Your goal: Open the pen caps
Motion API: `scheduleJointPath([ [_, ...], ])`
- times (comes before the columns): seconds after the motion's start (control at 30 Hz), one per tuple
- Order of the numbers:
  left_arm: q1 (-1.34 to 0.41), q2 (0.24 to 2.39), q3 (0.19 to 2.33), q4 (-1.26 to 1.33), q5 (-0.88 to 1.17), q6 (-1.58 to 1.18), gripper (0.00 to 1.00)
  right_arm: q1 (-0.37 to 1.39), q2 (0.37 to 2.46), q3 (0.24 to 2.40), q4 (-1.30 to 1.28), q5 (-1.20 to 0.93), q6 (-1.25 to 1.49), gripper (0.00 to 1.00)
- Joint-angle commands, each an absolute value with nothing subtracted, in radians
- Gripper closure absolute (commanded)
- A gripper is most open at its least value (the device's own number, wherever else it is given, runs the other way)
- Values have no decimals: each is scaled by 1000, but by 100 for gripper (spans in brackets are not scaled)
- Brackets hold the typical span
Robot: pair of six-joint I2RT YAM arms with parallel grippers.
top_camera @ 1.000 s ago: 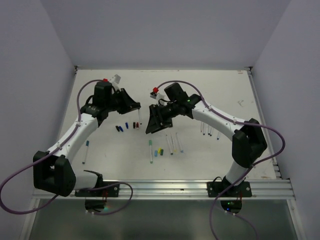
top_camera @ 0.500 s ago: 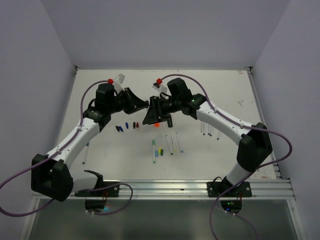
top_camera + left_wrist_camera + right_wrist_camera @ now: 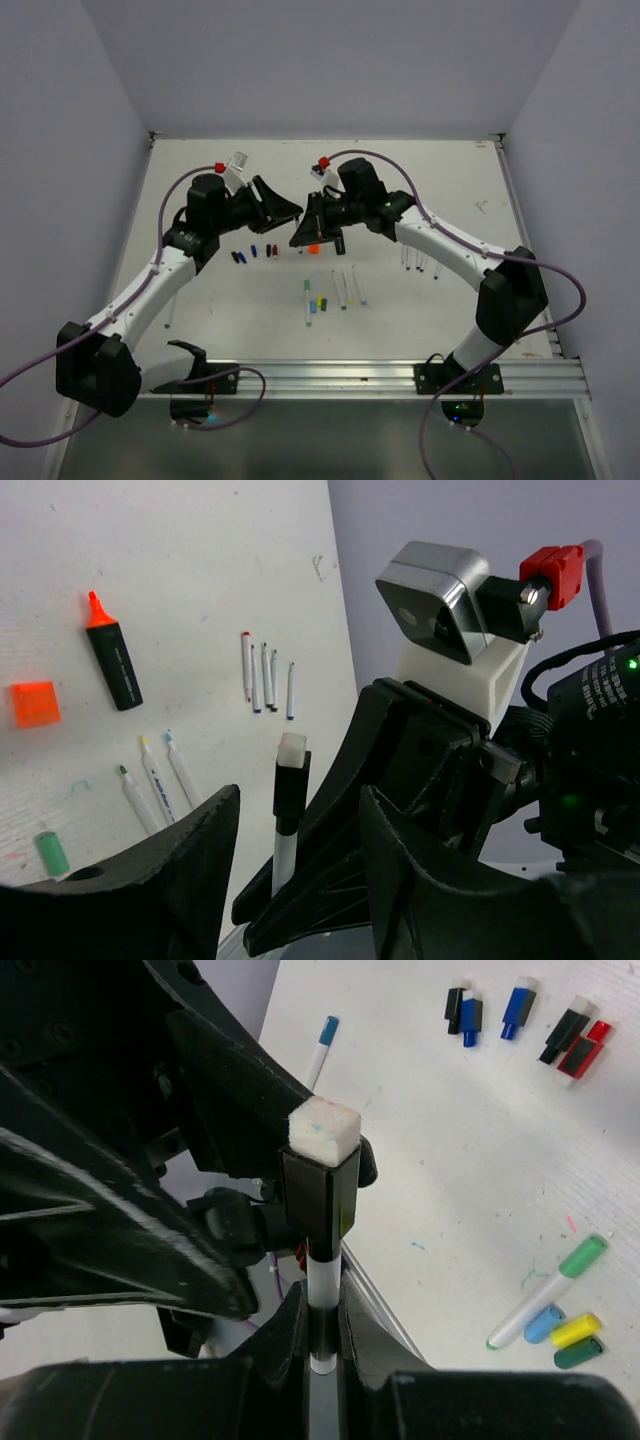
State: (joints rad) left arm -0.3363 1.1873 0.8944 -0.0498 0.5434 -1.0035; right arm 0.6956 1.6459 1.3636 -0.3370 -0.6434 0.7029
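Both my claws have lifted and drawn together, so my right claw [image 3: 320, 1322] grips the pen [image 3: 284, 852] while its black cap [image 3: 291, 785], not yet off, stands in the gap of my left claw [image 3: 297, 805], which is spread wide for the pull.

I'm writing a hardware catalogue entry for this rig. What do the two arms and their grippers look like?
Both the left arm and right arm have smooth white link shells between chunky black joint housings. A purple cable loops along each, ending at a red plug near the wrist. The left gripper and right gripper have broad matte-black fingers.
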Motion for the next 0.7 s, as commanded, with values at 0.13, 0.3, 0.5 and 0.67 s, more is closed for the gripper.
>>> scheduleJointPath([
  [0.13,-342,1186,928,-63,551,-989,43,701,1566,1304,-245,-722,762,100],
  [0.3,-342,1186,922,-54,569,-991,48,701,1562,1304,-229,-749,782,100],
  [0.5,-342,1174,905,-35,589,-989,58,701,1569,1305,-193,-767,814,100],
  [0.67,-342,1175,896,-28,601,-997,98,701,1569,1296,-201,-743,821,100],
])
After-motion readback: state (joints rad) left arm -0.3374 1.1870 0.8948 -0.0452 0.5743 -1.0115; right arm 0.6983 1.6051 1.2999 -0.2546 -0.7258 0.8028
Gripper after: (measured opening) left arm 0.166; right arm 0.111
